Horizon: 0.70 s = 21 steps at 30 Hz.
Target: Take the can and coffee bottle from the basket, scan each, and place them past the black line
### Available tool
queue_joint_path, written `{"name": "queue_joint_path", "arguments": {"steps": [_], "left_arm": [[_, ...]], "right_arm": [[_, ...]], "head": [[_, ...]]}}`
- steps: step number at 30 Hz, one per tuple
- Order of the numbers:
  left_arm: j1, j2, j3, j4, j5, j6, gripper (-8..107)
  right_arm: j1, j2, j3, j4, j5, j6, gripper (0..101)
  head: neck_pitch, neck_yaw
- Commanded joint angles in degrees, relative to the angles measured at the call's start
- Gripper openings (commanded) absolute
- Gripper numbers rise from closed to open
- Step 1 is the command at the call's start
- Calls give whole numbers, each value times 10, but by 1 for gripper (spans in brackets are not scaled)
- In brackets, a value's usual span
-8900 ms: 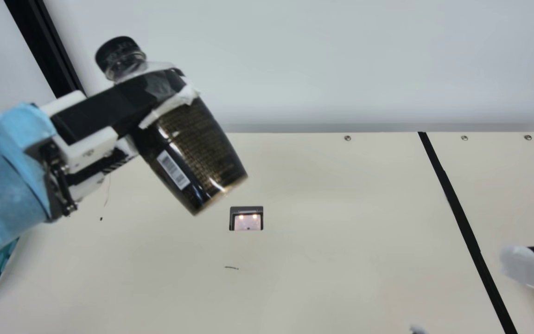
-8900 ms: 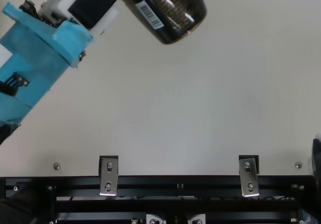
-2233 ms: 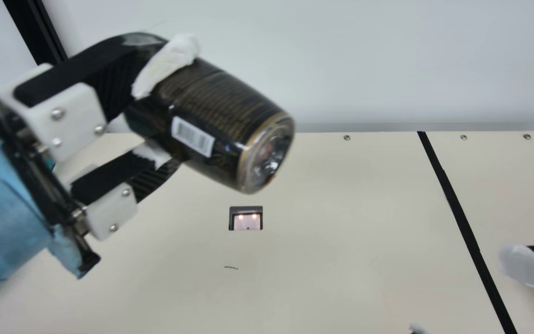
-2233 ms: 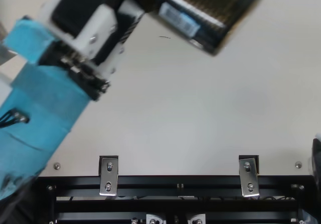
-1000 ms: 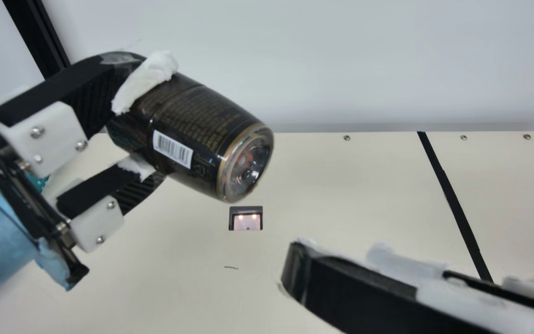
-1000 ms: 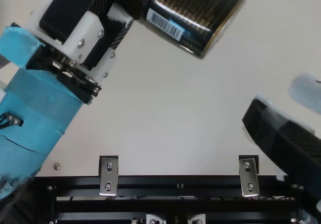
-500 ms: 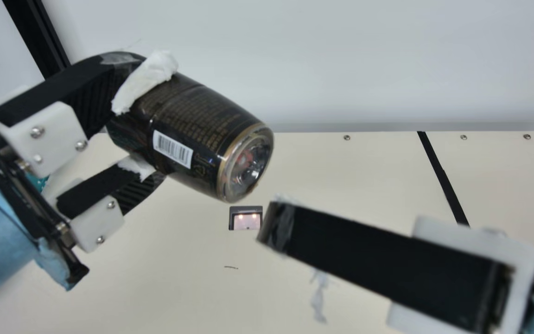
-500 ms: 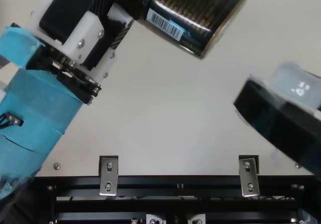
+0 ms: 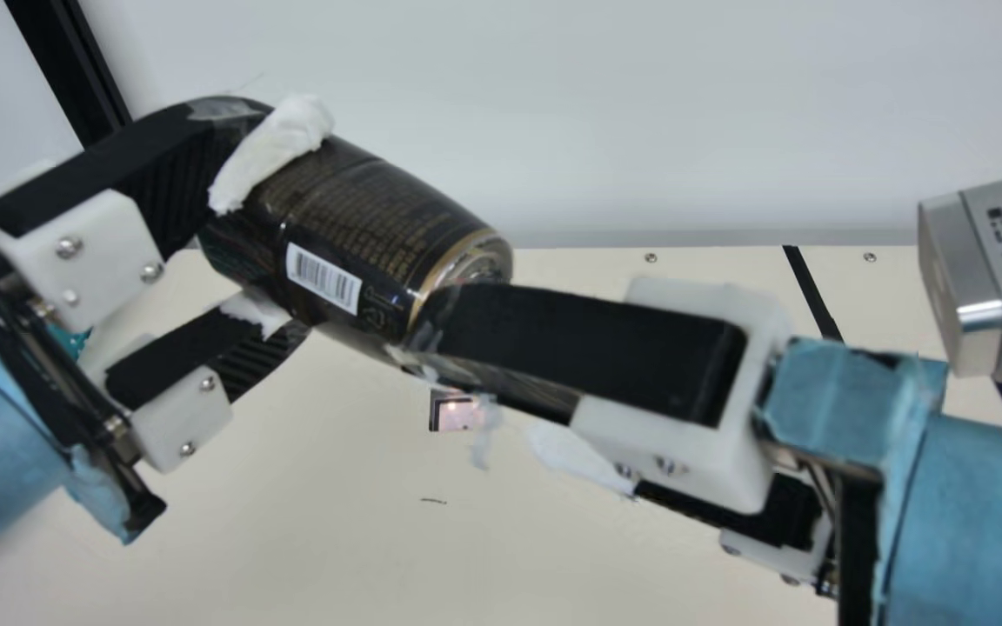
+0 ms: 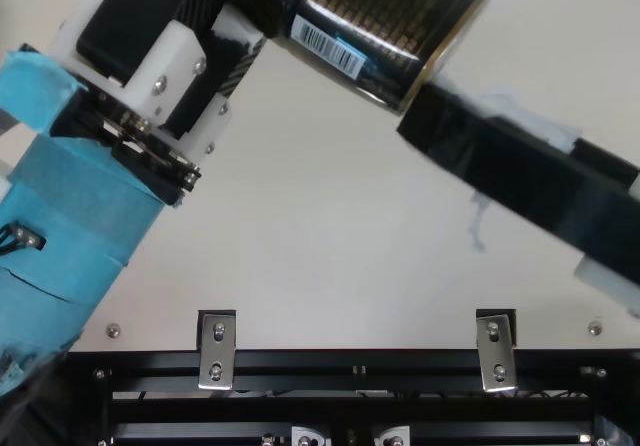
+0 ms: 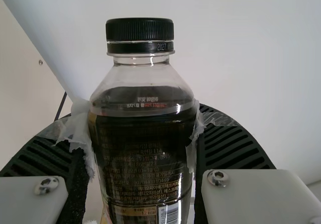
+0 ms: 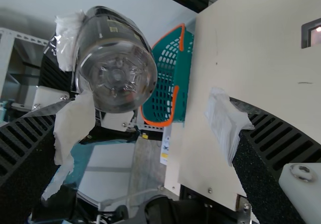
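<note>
My left gripper [image 9: 253,230] is shut on the dark coffee bottle [image 9: 379,243], which it holds tilted in the air, base toward the right and barcode facing the camera. In the left wrist view the bottle [image 11: 143,143] with its black cap stands between the padded fingers of my left gripper [image 11: 143,128]. My right gripper [image 9: 475,391] is open beside the bottle's base in the main view, one finger overlapping it. In the right wrist view the base [image 12: 118,76] shows near one finger of my right gripper [image 12: 150,123], not between both pads.
The scanner window [image 9: 453,413] lies in the table [image 9: 336,539] below the bottle. The black line [image 9: 812,291] runs behind the right arm. A teal basket [image 12: 168,73] with orange handles shows in the right wrist view.
My right gripper has come in from the right edge, moving left and up to the bottle's base. The left arm swung the bottle base-outward earlier and has kept still for the last second.
</note>
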Motion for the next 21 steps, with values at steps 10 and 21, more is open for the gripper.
{"name": "queue_joint_path", "arguments": {"steps": [10, 21], "left_arm": [[0, 0, 0, 0, 0, 0, 10], [0, 0, 0, 0, 0, 0, 10]], "right_arm": [[-7, 0, 4, 12, -11, -4, 101], [-39, -14, 8, 79, -5, -27, 101]], "head": [[-2, -2], [-2, -2]]}}
